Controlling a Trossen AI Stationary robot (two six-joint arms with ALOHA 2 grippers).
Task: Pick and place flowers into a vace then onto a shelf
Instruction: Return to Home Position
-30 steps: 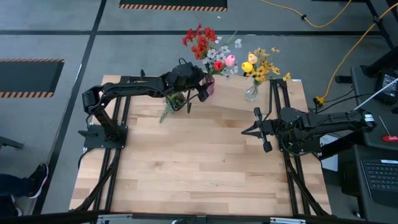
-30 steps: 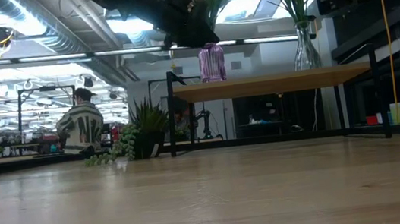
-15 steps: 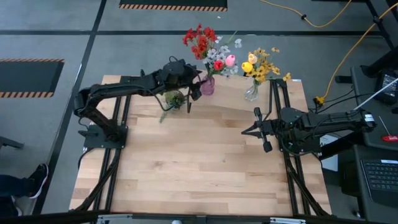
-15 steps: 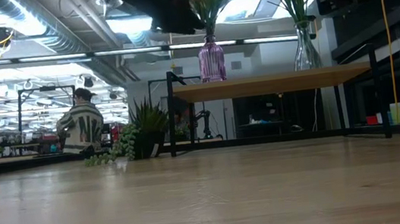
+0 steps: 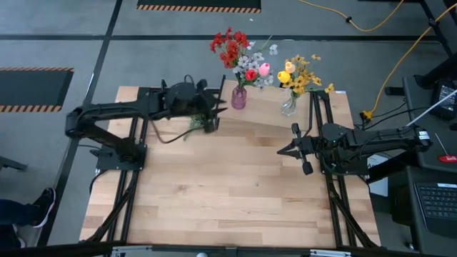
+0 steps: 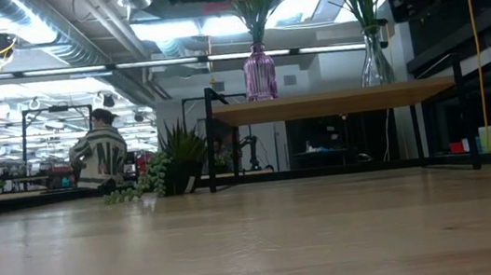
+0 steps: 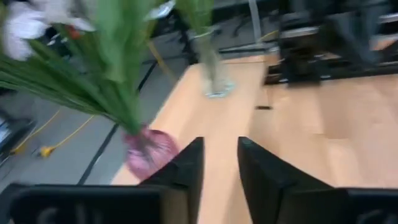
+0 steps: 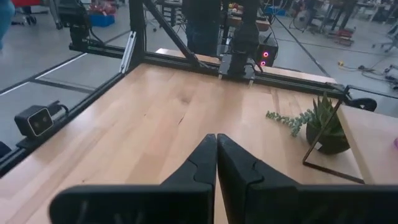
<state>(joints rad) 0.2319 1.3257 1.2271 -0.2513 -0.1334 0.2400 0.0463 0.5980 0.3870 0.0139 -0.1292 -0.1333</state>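
Both of your grippers are empty. The left gripper [image 7: 219, 167] has its fingers [image 7: 186, 171] parted, with only a bare gap between them. The right gripper [image 8: 216, 155] has its fingers pressed tip to tip and holds nothing, high over the open table [image 5: 228, 193].

Just ahead of the left fingertips, a little to one side and clear of them, the violet vase [image 7: 151, 149] stands upright on the shelf [image 7: 205, 118] with green stems rising from it. Farther ahead on the same board you have the transparent vase [image 7: 214, 79], also upright and filled. Seen from above, the flowers [image 5: 239, 53] fan out over both vases: red, white and pink over the violet one, yellow over the transparent one. The level view across the table shows both vases standing on the board. No loose flower shows on the table.

Well ahead of the right fingers, the leafy green bunch [image 8: 323, 127] sits on the table by the shelf's leg.

By my reading, your picking and placing is done, with flowers in vases and vases on the shelf. What looks left is housekeeping: draw the left arm away from the violet vase without brushing the stems, then park it. The right arm looks parked.
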